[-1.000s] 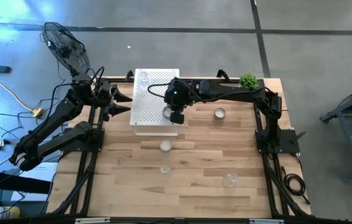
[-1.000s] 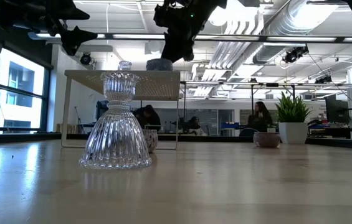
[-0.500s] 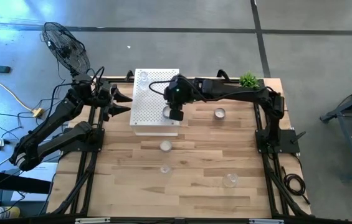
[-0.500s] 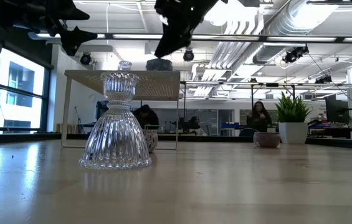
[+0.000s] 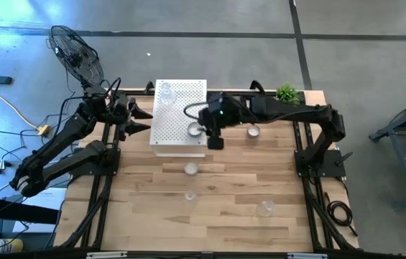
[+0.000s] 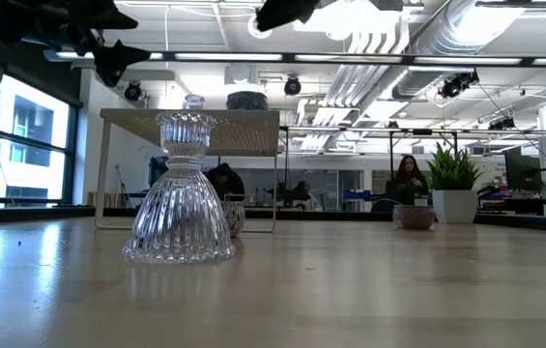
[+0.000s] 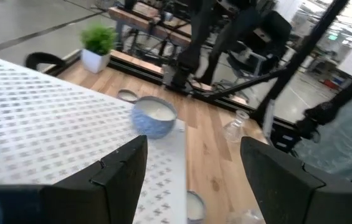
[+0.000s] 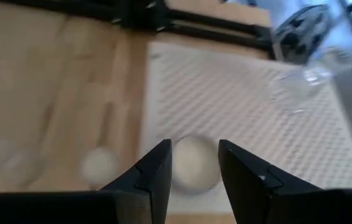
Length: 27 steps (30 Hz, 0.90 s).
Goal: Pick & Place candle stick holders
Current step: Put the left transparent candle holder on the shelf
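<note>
A white perforated box [image 5: 180,115] stands at the table's far middle. On it rest a clear glass holder [image 5: 165,89] and a round silvery holder with a white centre [image 5: 193,129], near the box's right near corner. My right gripper [image 5: 215,138] is open and empty, above and just right of that silvery holder, which shows beyond its fingers in the right wrist view [image 8: 194,163]. My left gripper [image 5: 143,116] is open and empty at the box's left side. Other holders stand on the table: a silvery one [image 5: 253,131], one [image 5: 191,168], one [image 5: 190,195] and a clear one [image 5: 264,208].
A small green potted plant [image 5: 286,92] stands at the far right corner. A tall ribbed glass holder [image 6: 181,193] fills the near part of the low view. A fan [image 5: 77,54] stands off the table's far left. People show in the room behind the table [image 6: 403,184].
My right gripper has risen from the silvery holder on the box and drawn back toward the table's right edge. The holder stays on the box where it was.
</note>
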Each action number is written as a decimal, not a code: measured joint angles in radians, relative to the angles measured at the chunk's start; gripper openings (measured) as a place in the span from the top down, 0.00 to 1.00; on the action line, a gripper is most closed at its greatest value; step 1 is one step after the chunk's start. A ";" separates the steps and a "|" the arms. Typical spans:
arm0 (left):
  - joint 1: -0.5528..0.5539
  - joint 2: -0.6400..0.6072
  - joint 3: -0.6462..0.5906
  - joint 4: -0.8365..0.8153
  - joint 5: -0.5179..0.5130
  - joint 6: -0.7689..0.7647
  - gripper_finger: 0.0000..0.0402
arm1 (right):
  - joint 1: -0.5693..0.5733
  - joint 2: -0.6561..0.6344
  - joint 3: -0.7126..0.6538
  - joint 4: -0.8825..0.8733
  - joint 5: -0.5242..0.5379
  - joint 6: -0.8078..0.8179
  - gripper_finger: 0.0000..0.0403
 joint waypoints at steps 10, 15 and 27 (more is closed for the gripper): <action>-0.254 -0.023 0.000 0.091 -0.115 0.000 0.37 | 0.156 -0.018 -0.001 -0.294 0.007 0.197 0.69; -0.387 -0.045 0.000 0.161 -0.187 0.000 0.37 | 0.224 -0.018 -0.041 -0.370 0.065 0.309 0.69; -0.619 -0.085 0.000 0.202 -0.449 0.000 0.37 | 0.267 -0.016 -0.278 -0.193 0.043 0.460 0.69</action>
